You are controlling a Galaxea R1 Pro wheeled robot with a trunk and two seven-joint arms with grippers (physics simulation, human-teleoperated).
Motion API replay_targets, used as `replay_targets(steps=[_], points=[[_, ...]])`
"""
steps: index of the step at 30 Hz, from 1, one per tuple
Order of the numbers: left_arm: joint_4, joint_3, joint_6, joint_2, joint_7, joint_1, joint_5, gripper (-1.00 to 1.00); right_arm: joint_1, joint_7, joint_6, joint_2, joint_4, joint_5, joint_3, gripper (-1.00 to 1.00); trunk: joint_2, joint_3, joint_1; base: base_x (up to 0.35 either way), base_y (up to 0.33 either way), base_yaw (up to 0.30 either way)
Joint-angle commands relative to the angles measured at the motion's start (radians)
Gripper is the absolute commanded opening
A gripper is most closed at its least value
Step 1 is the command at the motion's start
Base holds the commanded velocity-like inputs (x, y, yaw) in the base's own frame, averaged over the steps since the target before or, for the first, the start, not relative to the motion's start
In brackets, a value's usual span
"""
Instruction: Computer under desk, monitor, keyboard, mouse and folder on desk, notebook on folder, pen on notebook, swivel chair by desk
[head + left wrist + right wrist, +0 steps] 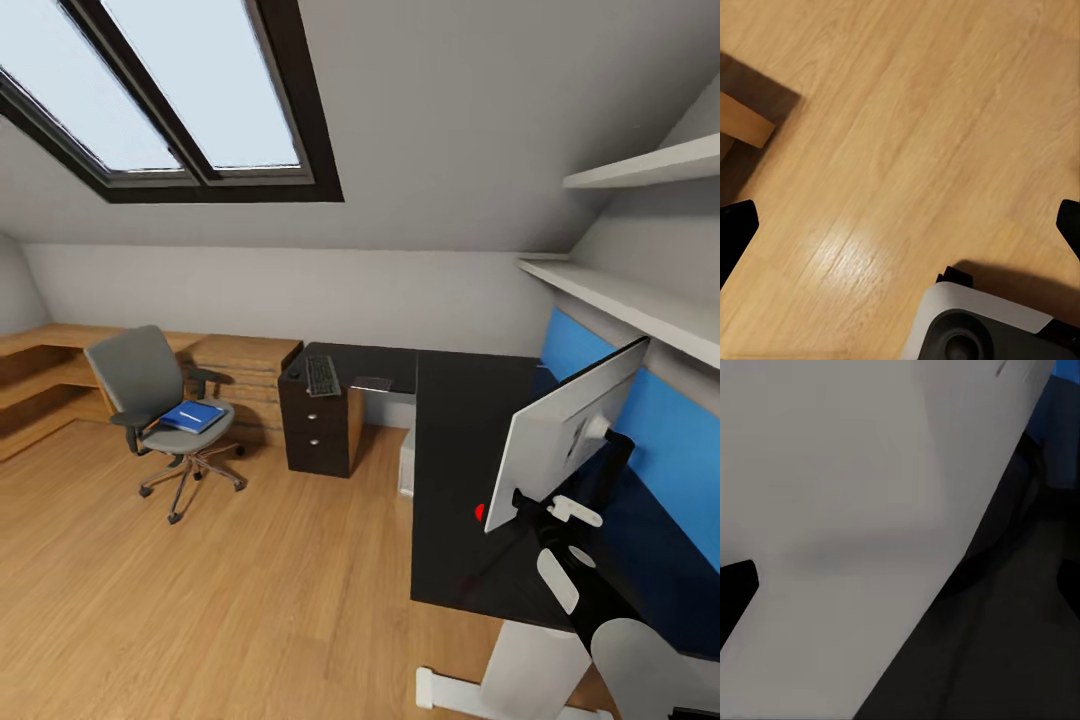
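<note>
Right gripper [900, 585]: jaws spread wide, dark fingertips [735, 585] seen at opposite edges of the right wrist view, nothing clamped between them. The silver-white back of the monitor [565, 430] is found directly ahead of the fingers, close up. It cannot be told whether it is touched. In the head view the right arm [590, 600] is seen reaching to the base of the monitor, which stands on the desk [460, 440] with its back turned to the camera. A small red item [480, 513] is noted on the black top just beside the monitor's lower corner; what it is cannot be told. A blue wall panel [680, 430] lies beyond the screen.

Left gripper [900, 225]: jaws likewise wide apart, empty, hanging over the wood floor [907, 112], with part of the robot base [975, 330] below it.

Farther from the right gripper, the computer [406, 462] is seen on the floor under the desk. On the far wing of the desk, well apart from the monitor, are recorded the notebook [372, 383], then the keyboard [322, 375], then the mouse [294, 373] just beside it. The drawer unit [320, 430] stands below them.

Farthest out, the chair [160, 400] stands on open floor apart from the desk, the folder [192, 416] lying flat on its seat. A thin white line, probably the pen, is seen on the folder.
</note>
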Motion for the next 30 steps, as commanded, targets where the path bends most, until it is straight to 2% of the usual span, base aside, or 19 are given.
replay_targets(steps=[1,10,18,22,25,27,30], points=[[-0.002,-0.008,-0.001,0.001,0.008,-0.001,0.003,1.0,-0.001,-0.001,-0.004,0.0,0.0,-0.01,0.003,1.0,-0.002,-0.002,0.001,0.0,0.0,0.033],[-0.002,-0.009,0.0,0.001,0.007,-0.001,0.004,1.0,-0.001,-0.002,-0.004,0.0,0.002,-0.009,0.003,1.0,-0.002,-0.002,0.001,-0.047,-0.047,-0.005],[-0.002,-0.007,-0.001,0.002,0.008,-0.001,0.005,1.0,-0.001,-0.002,-0.006,0.0,0.002,0.005,0.003,1.0,-0.002,-0.002,0.001,-0.132,-0.165,-0.21],[-0.002,0.005,-0.005,0.003,0.012,-0.001,0.01,1.0,-0.001,-0.002,-0.015,0.003,0.017,0.046,0.013,1.0,-0.002,-0.002,0.001,-0.014,-0.022,-0.28],[-0.006,0.02,-0.021,0.003,0.014,-0.001,0.014,1.0,-0.001,-0.002,-0.049,0.009,0.039,0.089,0.021,1.0,-0.002,-0.002,0.001,-0.005,-0.007,-0.284],[-0.018,0.031,-0.054,0.004,0.014,-0.001,0.016,1.0,-0.001,-0.003,-0.084,0.015,0.054,0.116,0.023,1.0,-0.002,-0.002,0.001,-0.002,-0.003,-0.275],[-0.097,0.04,-0.09,0.01,0.014,-0.001,0.016,1.0,-0.001,-0.002,-0.119,0.029,0.064,0.138,0.024,1.0,-0.002,-0.002,0.001,-0.001,-0.002,-0.211]])
